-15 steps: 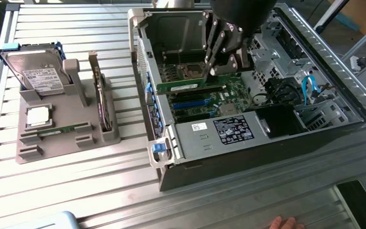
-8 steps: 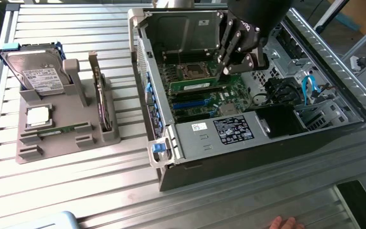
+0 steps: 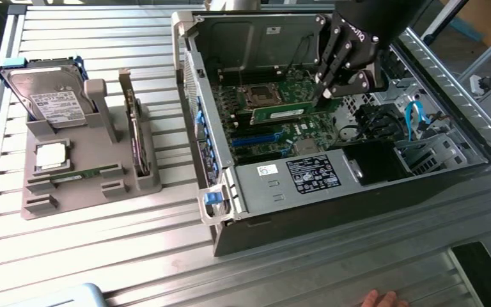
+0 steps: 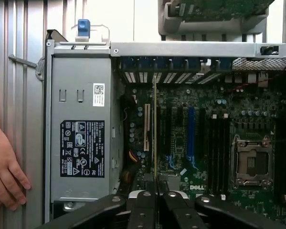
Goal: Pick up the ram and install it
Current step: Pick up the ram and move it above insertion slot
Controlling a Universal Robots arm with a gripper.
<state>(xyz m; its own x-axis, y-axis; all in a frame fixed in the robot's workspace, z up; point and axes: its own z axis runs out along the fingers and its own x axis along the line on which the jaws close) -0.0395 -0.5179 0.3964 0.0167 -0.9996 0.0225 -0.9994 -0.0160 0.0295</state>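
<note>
Clamped the ram (image 3: 281,114) by one end between closed jaws, with the gripper (image 3: 325,96) reaching into the open computer case (image 3: 450,77). Held it over the motherboard (image 3: 301,131) just beside the processor socket (image 3: 258,96), long axis pointing from the gripper toward the exterior view's left, parallel with the slots (image 4: 214,143), thin edge facing the wrist camera.

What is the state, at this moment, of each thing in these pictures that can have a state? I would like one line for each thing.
tool: shut on the ram.
ram: held edge-on over the motherboard; seated or not, cannot tell.
computer case: lying flat, side open.
hard drive: standing in the grey fixture, outside the case.
expansion card: upright in the fixture.
hand: beside the case, not touching it.
</note>
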